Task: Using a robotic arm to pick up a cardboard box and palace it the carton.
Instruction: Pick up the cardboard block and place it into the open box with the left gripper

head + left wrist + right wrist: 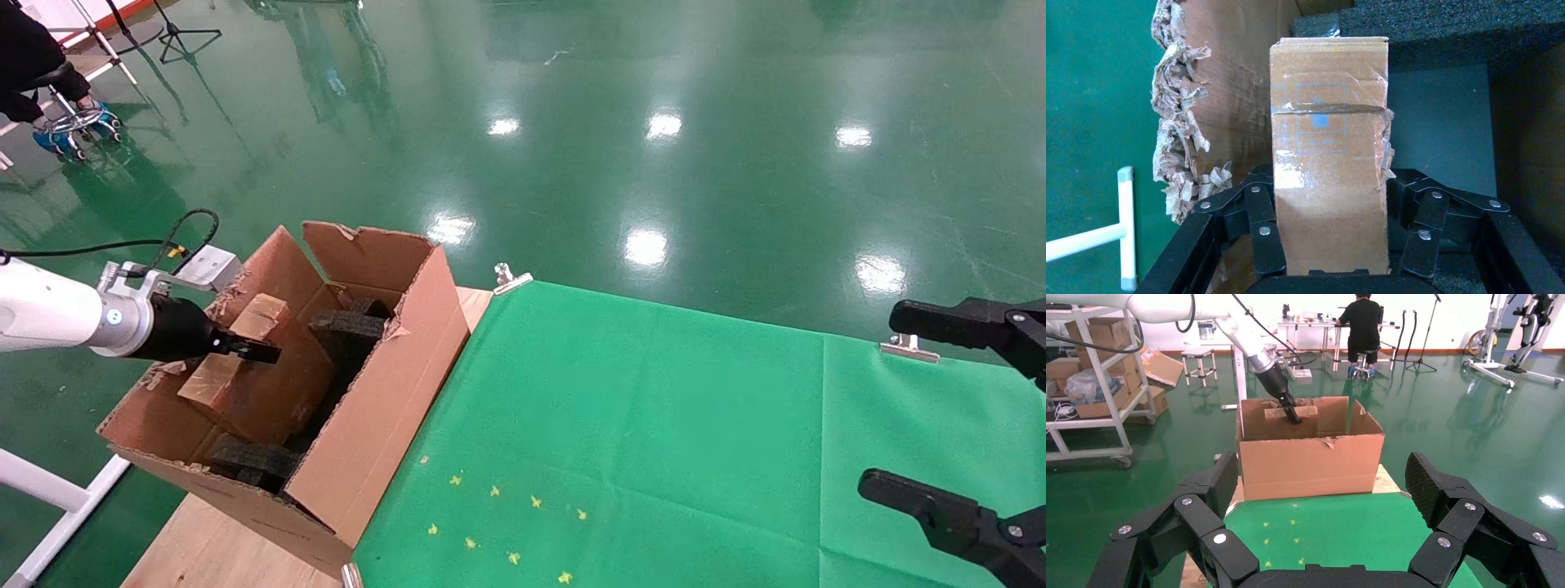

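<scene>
My left gripper [249, 349], on the white arm, reaches over the carton's left flap and is letting go of the small brown cardboard box [237, 347]. In the left wrist view the scuffed, taped box [1327, 141] sits between the black fingers [1260, 208]. The box is tilted inside the large open carton [392, 392], well below the rim, by the torn flap [1180, 122]. The carton also shows in the right wrist view [1309, 462]. My right gripper [887, 400] is open and empty at the table's right edge, and also shows in the right wrist view [1321, 478].
Black foam blocks [347, 327] [253, 461] lie inside the carton. The carton stands on a wooden board [221, 547] beside the green cloth [637, 433], which is held by metal clips [511, 278]. A white frame [49, 498] stands at the lower left.
</scene>
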Action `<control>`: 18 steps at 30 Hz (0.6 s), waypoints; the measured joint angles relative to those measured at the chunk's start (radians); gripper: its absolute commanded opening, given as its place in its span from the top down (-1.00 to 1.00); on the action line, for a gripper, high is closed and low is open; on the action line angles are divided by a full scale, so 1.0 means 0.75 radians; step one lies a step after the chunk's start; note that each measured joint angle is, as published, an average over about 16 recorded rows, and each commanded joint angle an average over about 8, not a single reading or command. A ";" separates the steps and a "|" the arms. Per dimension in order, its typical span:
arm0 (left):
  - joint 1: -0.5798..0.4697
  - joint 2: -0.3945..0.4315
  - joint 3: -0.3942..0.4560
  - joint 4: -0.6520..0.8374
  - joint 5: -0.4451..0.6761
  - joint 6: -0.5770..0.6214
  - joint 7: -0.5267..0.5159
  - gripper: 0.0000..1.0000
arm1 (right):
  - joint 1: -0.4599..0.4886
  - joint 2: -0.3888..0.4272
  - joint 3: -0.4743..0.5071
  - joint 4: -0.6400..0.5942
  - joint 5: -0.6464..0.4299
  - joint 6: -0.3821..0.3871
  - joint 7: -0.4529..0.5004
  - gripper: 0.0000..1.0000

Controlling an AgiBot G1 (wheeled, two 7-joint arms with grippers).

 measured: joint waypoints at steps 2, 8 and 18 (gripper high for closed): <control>0.000 -0.001 0.000 -0.003 0.000 0.002 -0.001 -1.00 | 0.000 0.000 0.000 0.000 0.000 0.000 0.000 -1.00; 0.000 -0.005 0.000 -0.014 0.000 0.006 -0.005 -1.00 | 0.000 0.000 0.000 0.000 0.000 0.000 0.000 -1.00; -0.007 -0.011 -0.004 -0.039 -0.008 0.012 0.004 -1.00 | 0.000 0.000 0.000 0.000 0.000 0.000 0.000 -1.00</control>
